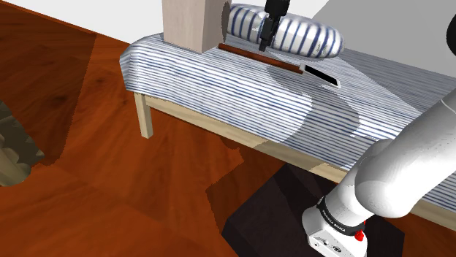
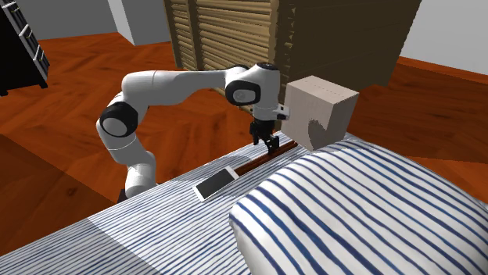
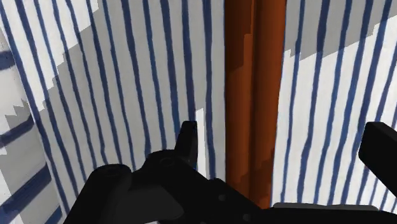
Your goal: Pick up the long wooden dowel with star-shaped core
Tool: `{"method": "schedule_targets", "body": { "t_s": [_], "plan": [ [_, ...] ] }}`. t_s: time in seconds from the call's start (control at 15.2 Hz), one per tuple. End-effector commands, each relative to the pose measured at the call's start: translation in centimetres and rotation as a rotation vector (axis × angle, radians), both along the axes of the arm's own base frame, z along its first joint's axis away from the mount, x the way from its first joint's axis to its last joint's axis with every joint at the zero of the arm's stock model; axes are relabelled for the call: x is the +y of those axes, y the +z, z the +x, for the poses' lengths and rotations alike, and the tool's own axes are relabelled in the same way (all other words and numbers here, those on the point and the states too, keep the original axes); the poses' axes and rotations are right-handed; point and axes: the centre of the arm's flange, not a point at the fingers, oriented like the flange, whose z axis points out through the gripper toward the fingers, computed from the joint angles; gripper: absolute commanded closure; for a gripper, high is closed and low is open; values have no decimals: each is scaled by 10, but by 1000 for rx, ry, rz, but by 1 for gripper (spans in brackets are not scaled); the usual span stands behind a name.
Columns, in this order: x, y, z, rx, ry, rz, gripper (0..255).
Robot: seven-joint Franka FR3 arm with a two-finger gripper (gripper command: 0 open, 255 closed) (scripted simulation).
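Two spread fingers (image 3: 188, 143) of the black gripper (image 3: 284, 147) straddle the long reddish-brown dowel (image 3: 253, 89); a pale boxy block (image 1: 191, 22) and blue-striped pillow (image 1: 307, 33) crowd it.

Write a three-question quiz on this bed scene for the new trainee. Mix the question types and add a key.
1. True or false: the jaws are shut on the reddish-brown dowel.
2. What lies on the bed cover just beyond the dowel's end farther from the pale box? A) a flat phone-like slab B) a mug C) a pair of scissors
3. Fill in: the bed cover is striped white and ____.

Key: 1. False: the jaws stand open, one on either side of the dowel, touching neither side of it. 2. A. 3. Blue.
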Motion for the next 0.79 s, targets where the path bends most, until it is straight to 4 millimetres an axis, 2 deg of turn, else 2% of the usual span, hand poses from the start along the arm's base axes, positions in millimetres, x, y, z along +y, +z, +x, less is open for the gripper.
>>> {"method": "schedule_targets", "body": {
  "t_s": [0.0,0.4,0.53,0.59,0.73],
  "plan": [
    [-3,-5,16,2,20,3,0],
    [-3,-37,16,2,20,3,0],
    [-3,-40,16,2,20,3,0],
    [-4,-40,16,2,20,3,255],
    [-4,-40,16,2,20,3,255]
  ]
}}
